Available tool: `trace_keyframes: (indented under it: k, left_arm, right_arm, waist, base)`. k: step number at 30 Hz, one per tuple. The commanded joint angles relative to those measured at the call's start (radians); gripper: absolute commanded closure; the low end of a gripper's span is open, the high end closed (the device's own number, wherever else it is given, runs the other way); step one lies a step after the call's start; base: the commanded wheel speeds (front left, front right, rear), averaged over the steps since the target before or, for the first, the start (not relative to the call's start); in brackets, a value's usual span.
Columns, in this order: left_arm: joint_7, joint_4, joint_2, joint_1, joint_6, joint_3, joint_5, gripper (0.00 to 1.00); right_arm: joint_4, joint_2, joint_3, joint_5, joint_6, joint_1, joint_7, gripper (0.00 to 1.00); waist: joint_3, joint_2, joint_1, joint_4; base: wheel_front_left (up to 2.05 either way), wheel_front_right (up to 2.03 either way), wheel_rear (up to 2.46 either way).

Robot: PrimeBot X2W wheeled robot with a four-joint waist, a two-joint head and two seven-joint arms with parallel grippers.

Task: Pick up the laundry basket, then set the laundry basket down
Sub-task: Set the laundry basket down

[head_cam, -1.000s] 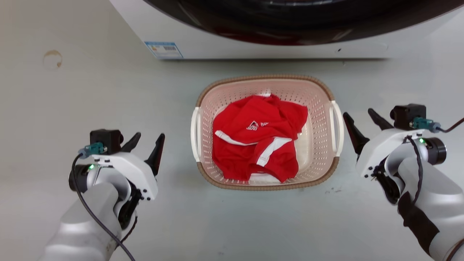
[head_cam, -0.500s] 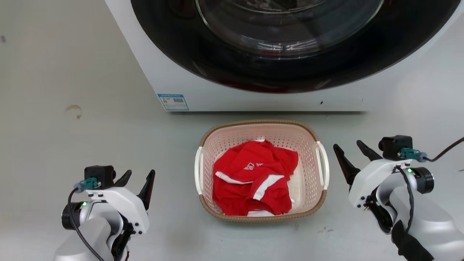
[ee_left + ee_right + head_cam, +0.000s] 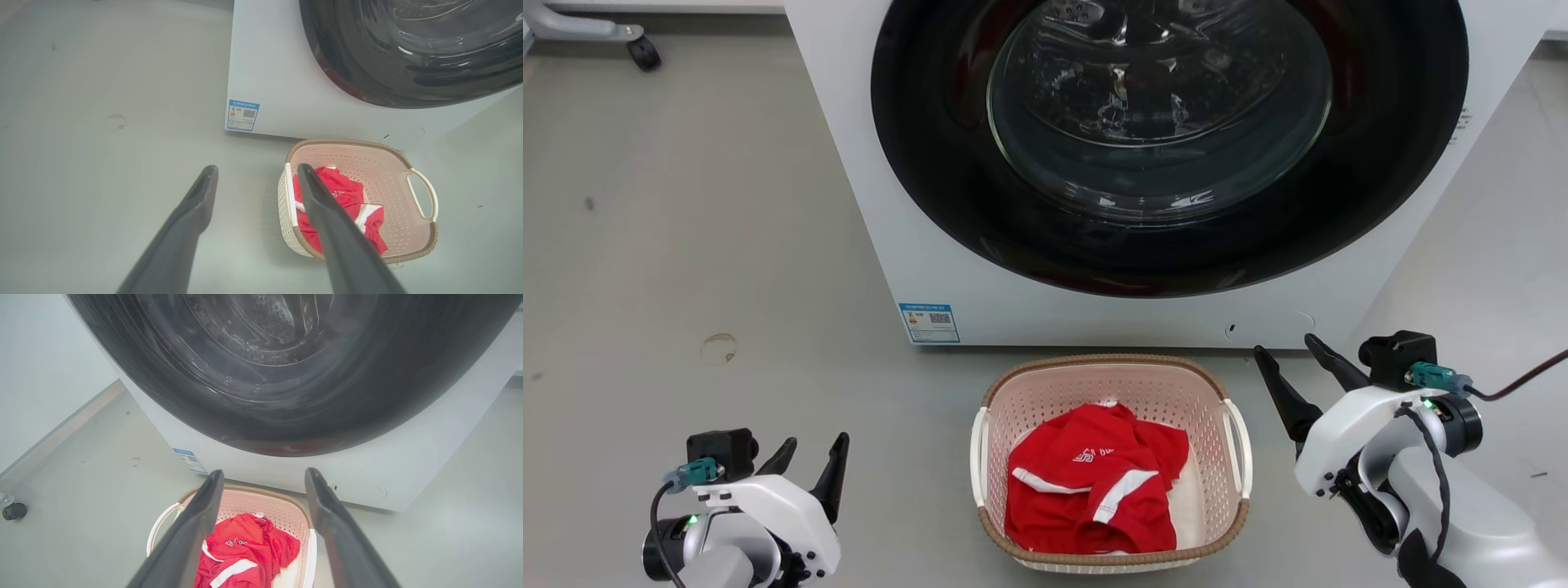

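Observation:
The laundry basket (image 3: 1045,396), pale pink-cream with a brown woven rim and white side handles, stands on the grey floor in front of the washing machine. A crumpled red garment (image 3: 1094,490) lies inside it. My left gripper (image 3: 815,441) is open, well to the basket's left and apart from it. My right gripper (image 3: 1284,345) is open beside the basket's right handle (image 3: 1241,445), touching nothing. The left wrist view has the open left gripper (image 3: 257,167) above the floor with the basket (image 3: 384,175) to its right. In the right wrist view the open right gripper (image 3: 264,471) frames the basket (image 3: 261,506) below.
A white front-loading washing machine (image 3: 915,245) with a dark round door (image 3: 1160,106) stands right behind the basket. A caster wheel (image 3: 644,53) sits at the far left. A brown stain (image 3: 719,347) marks the floor on the left. A wall runs along the left in the right wrist view.
The head camera has risen and tilted up: more of the washing machine shows, and the basket sits lower and smaller. Both grippers stay open beside the basket, which rests on the floor.

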Motion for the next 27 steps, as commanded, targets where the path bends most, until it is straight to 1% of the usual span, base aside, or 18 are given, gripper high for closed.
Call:
trace_keyframes:
  k: [1,7,9,13,15,20,25,26,27]
  left_arm:
    - [-0.011,-0.025,0.041,0.001,0.009,0.046,0.008,0.00]
    - [-0.011,-0.108,0.060,0.034,0.013,0.116,0.035,0.00]
    - [-0.011,-0.173,0.072,0.062,0.024,0.156,0.046,0.00]
    - [-0.011,-0.283,0.094,0.108,0.052,0.207,0.067,0.00]
    - [-0.011,-0.347,0.105,0.137,0.076,0.229,0.077,0.00]
    - [-0.011,-0.530,0.143,0.223,0.154,0.275,0.093,0.00]
    - [-0.002,-0.714,0.192,0.322,0.239,0.311,0.084,0.00]
    - [-0.002,-0.714,0.192,0.322,0.239,0.311,0.084,0.00]
    - [0.005,-0.749,0.203,0.342,0.257,0.319,0.078,0.00]
  right_arm:
    - [-0.039,-0.015,-0.008,-0.023,-0.004,0.019,-0.006,0.00]
    - [-0.141,-0.050,-0.061,-0.073,-0.004,0.061,-0.006,0.00]
    - [-0.201,-0.072,-0.087,-0.098,-0.004,0.081,-0.006,0.00]
    - [-0.277,-0.108,-0.136,-0.127,-0.004,0.113,-0.006,0.00]
    - [-0.311,-0.127,-0.164,-0.142,-0.004,0.131,-0.006,0.00]
    - [-0.384,-0.165,-0.245,-0.176,-0.004,0.185,-0.006,0.00]
    - [-0.429,-0.183,-0.335,-0.203,-0.004,0.249,-0.006,0.00]
    - [-0.429,-0.183,-0.335,-0.203,-0.004,0.249,-0.006,0.00]
    - [-0.436,-0.185,-0.352,-0.209,-0.004,0.262,-0.006,0.00]
  waist:
    - [-0.031,-0.0001,0.0000,0.007]
    - [-0.071,-0.0001,0.0000,0.021]
    - [-0.082,-0.0001,0.0000,0.026]
    - [-0.093,-0.0001,0.0000,0.035]
    - [-0.097,-0.0001,0.0000,0.040]
    - [-0.106,-0.0001,0.0000,0.048]
    - [-0.117,-0.0001,0.0000,0.050]
    - [-0.117,-0.0001,0.0000,0.050]
    - [-0.119,-0.0001,0.0000,0.050]
  base:
    - [0.00,0.00,0.00]
    - [0.00,0.00,0.00]
    - [0.00,0.00,0.00]
    - [0.00,0.00,0.00]
    - [0.00,0.00,0.00]
    - [0.00,0.00,0.00]
    - [0.00,0.00,0.00]
    - [0.00,0.00,0.00]
    - [0.00,0.00,0.00]
